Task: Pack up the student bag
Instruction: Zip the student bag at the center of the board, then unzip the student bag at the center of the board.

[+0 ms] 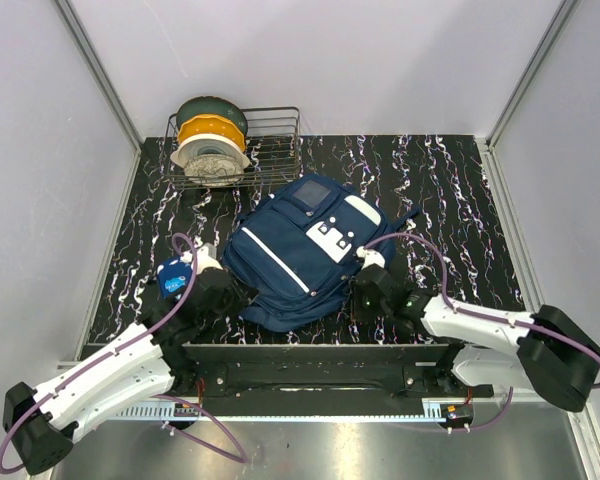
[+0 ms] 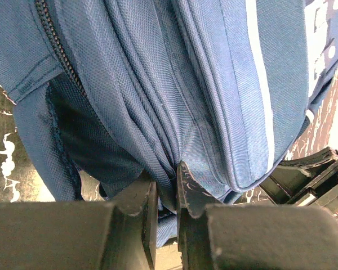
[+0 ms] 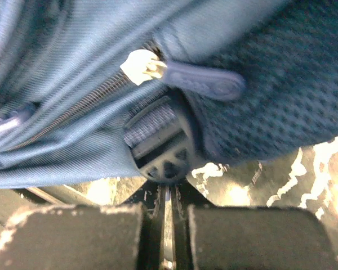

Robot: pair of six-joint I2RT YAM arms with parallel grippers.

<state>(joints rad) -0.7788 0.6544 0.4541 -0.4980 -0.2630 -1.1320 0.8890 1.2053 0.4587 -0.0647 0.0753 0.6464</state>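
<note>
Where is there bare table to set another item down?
Widest: the table back right, between wire rack, student bag and right wall. A smaller strip at left, between rack and left tool. Crowded in front, where the right tool and left tool flank the bag.

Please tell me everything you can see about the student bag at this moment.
The student bag is a navy backpack of woven fabric with white stripes, white front patches and a grey square panel. It lies front up, turned diagonally, on the black marbled table. The left gripper pinches a fold at its near left edge; the right gripper is shut near a black strap buckle and a zipper pull.
</note>
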